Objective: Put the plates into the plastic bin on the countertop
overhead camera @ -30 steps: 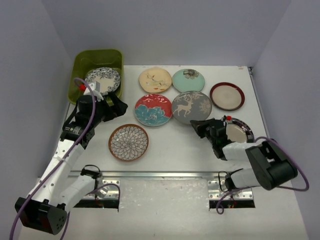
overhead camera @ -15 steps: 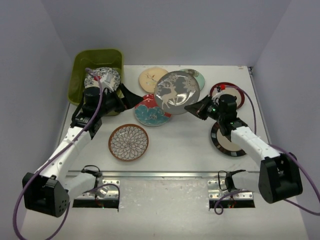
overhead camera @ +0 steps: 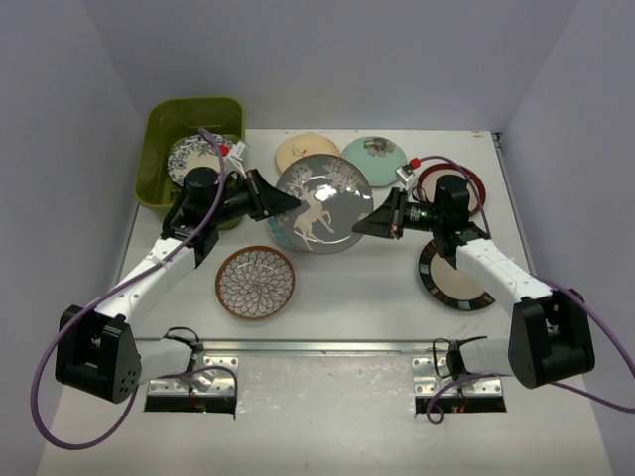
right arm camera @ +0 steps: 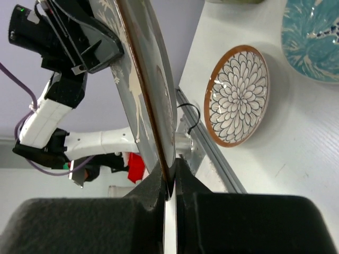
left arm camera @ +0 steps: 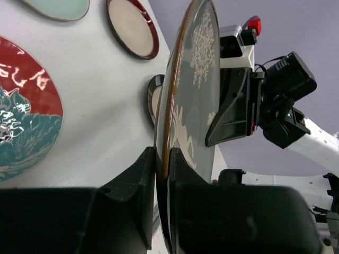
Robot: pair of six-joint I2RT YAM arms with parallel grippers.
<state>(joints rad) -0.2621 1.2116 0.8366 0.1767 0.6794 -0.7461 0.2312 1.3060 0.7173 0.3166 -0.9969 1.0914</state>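
A grey plate with a white deer (overhead camera: pixel 319 203) hangs roughly flat in mid-air over the countertop (overhead camera: pixel 347 297). My left gripper (overhead camera: pixel 283 201) is shut on its left rim, the edge pinched between the jaws (left arm camera: pixel 162 153). My right gripper (overhead camera: pixel 369 223) has the opposite rim between its jaws (right arm camera: pixel 168 161). The olive plastic bin (overhead camera: pixel 189 114) stands at the back left with one grey patterned plate (overhead camera: pixel 193 157) inside.
Other plates lie on the countertop: cream (overhead camera: pixel 303 149), mint (overhead camera: pixel 375 159), red-rimmed (overhead camera: pixel 466 183), brown flower-patterned (overhead camera: pixel 256 282), dark striped (overhead camera: pixel 451 278). A red and teal plate (left arm camera: pixel 21 106) lies under the lifted plate. A metal rail (overhead camera: pixel 317 347) runs along the front.
The right gripper lifted the deer plate off the countertop and carried it left. The left arm swung from the bin to the plate and shut on its left rim.
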